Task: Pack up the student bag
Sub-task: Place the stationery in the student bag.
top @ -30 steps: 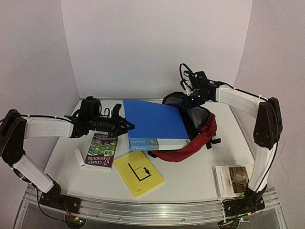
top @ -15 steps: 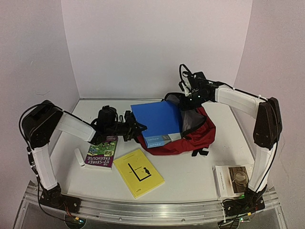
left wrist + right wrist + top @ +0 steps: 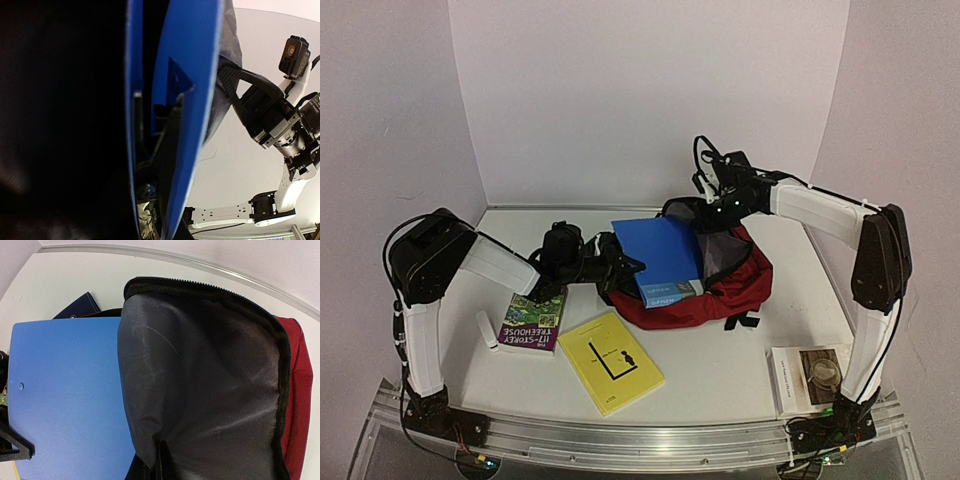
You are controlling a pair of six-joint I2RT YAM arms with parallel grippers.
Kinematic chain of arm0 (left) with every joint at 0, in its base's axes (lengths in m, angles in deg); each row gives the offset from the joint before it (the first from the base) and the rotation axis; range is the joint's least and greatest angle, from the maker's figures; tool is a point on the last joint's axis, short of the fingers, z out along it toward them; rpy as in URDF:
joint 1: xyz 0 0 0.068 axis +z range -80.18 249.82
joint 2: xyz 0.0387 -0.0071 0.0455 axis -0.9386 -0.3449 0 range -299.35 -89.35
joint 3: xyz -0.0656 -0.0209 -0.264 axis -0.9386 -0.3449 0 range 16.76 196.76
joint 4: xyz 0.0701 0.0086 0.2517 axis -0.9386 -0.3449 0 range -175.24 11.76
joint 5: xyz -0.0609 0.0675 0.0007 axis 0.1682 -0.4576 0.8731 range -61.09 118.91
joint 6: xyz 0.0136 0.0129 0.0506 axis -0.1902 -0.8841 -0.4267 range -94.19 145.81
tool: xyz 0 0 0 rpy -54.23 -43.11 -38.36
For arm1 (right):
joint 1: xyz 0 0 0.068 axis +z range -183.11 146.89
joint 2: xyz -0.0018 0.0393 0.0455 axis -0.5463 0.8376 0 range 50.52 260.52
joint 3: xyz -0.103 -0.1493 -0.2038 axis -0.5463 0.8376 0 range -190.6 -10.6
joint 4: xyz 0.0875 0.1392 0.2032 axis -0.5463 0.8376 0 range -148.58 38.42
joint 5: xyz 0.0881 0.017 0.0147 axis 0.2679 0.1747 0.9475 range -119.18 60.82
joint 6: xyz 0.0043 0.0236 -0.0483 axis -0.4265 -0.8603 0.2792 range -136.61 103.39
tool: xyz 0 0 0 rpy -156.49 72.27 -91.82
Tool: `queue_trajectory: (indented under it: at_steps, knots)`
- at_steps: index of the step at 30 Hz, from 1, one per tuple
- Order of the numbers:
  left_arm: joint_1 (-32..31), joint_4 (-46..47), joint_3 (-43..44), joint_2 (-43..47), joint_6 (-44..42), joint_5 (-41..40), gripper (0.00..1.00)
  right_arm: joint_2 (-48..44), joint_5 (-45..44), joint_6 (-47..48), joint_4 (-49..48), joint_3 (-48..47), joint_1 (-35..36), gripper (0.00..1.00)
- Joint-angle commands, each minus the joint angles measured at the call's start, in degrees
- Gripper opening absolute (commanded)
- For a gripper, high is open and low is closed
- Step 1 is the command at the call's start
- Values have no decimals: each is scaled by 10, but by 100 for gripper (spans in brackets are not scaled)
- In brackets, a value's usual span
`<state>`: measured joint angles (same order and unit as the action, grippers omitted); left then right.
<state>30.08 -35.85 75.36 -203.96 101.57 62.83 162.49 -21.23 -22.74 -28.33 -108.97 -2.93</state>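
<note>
The student bag (image 3: 725, 292), dark red with black zipper trim, lies at the table's middle right with its mouth facing left. My right gripper (image 3: 716, 210) is shut on the bag's upper flap and holds it up; the grey lining (image 3: 210, 390) fills the right wrist view. A blue binder (image 3: 660, 255) sticks partway into the mouth, its spine end still outside. My left gripper (image 3: 618, 268) is shut on the binder's left edge. In the left wrist view the binder's blue covers (image 3: 195, 75) stand edge-on around my dark fingers.
A purple paperback (image 3: 532, 318), a white marker (image 3: 488, 331) and a yellow book (image 3: 611, 362) lie at the front left. A white book (image 3: 810, 375) sits at the front right corner. A dark navy corner (image 3: 80, 307) shows behind the binder.
My left arm has moved right, carrying the blue binder deeper into the bag's mouth. The bag has stayed in about the same place. My right gripper has stayed holding the flap.
</note>
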Motion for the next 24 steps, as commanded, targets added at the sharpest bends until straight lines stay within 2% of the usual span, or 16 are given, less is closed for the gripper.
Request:
queue_trajectory:
  at_steps: [1,5,9,12,18,19,24]
  knots:
    - [1,-1,92,-40,7,27,0,-45,32,5,-15,-12,25,0]
    - [-4,-20,166,-97,19,41,0,-51,34,21,-13,-19,41,0]
    - [-6,-56,190,-121,15,27,0,-44,52,31,-12,-34,51,0]
    - [-3,-129,194,-118,-12,-8,0,-43,69,31,-7,-42,52,0]
    - [-1,-285,218,-129,-44,-61,0,-59,42,48,-1,-54,51,0]
    - [-2,-309,223,-128,-55,-69,5,-60,36,52,0,-56,50,0]
    - [-2,-429,244,-69,-147,-139,38,-55,-2,67,4,-45,40,0]
